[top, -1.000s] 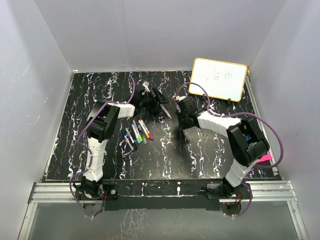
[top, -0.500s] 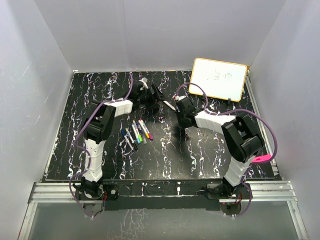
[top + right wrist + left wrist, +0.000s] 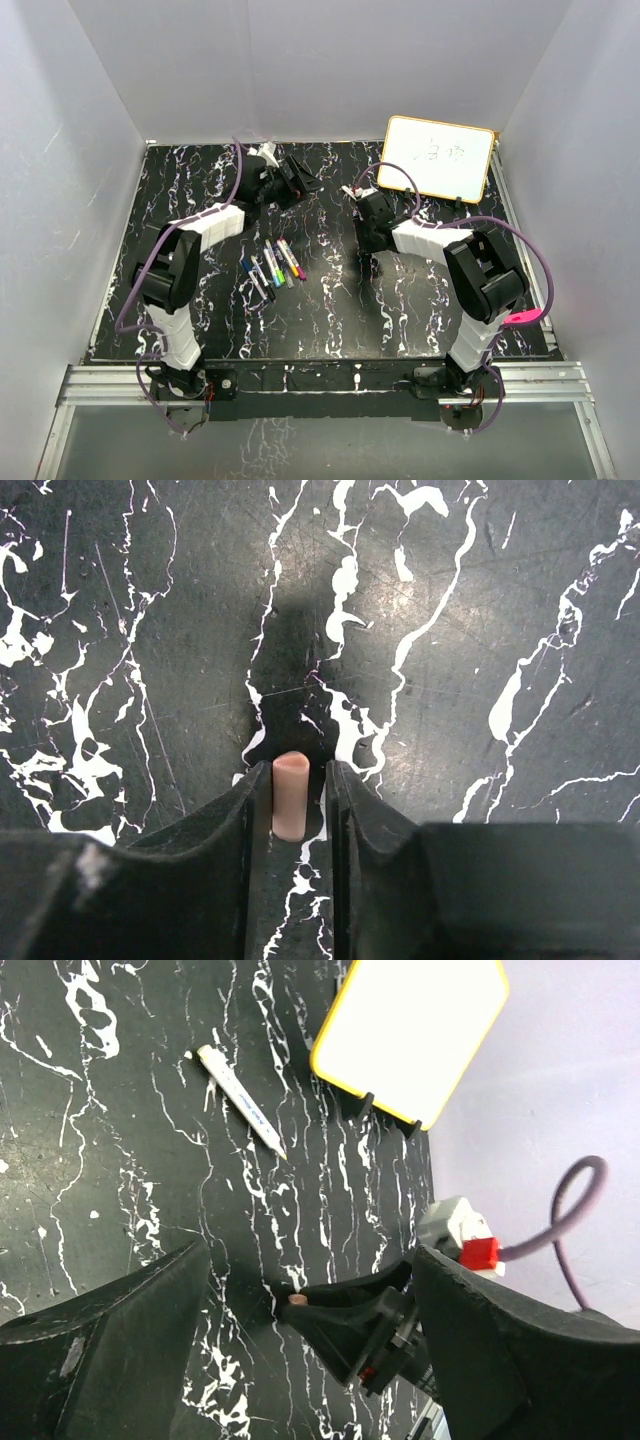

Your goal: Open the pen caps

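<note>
Nearby, whiteboard [image 3: 437, 157], right claw [image 3: 297, 776] releasing cap [image 3: 290, 802]

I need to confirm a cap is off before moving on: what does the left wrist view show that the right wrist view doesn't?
Only the left wrist view: a white pen lying on the table with its pointed tip bare, the whiteboard beyond it, and the right gripper seen from outside. Only the right wrist view: close up, a gap between one finger and the cap. Both: that peach-coloured cap loose between the right gripper's fingers, and the black marbled table.
</note>
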Action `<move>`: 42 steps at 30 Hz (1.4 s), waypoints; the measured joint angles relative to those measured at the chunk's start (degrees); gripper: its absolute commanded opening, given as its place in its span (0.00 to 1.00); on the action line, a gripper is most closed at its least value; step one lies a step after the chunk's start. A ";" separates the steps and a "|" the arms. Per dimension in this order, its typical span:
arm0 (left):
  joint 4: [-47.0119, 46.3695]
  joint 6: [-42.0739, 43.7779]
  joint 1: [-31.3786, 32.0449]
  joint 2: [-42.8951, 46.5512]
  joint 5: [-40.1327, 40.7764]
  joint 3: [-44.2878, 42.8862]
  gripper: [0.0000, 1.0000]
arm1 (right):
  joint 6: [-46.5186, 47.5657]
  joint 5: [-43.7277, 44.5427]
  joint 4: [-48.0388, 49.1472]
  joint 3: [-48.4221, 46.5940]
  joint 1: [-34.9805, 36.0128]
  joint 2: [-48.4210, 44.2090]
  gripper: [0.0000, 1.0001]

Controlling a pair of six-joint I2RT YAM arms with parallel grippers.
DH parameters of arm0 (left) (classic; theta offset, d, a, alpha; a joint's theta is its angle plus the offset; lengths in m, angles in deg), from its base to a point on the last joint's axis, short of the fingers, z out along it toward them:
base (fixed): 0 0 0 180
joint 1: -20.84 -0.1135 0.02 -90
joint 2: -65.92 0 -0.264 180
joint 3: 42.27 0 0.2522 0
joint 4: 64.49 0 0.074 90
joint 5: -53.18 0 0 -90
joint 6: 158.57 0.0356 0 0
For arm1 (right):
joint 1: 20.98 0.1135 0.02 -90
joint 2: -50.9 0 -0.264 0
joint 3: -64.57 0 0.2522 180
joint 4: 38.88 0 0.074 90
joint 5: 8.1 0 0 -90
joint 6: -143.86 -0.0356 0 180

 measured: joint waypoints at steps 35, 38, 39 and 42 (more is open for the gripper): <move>-5.55 -0.68 -1.51 14.49 2.40 14.32 0.99 | 0.92 -3.91 2.10 -17.42 -4.98 1.42 0.75; -6.99 -1.38 -1.55 15.69 2.32 16.70 0.99 | 1.40 -4.42 1.92 -19.08 -5.14 3.96 0.75; -7.50 -1.60 -1.64 16.06 2.25 17.42 0.99 | 1.51 -4.68 1.70 -19.08 -5.16 4.15 0.75; -10.84 -3.45 -2.32 17.92 1.70 21.14 0.99 | 1.62 -6.99 0.61 -18.93 -5.18 4.04 0.73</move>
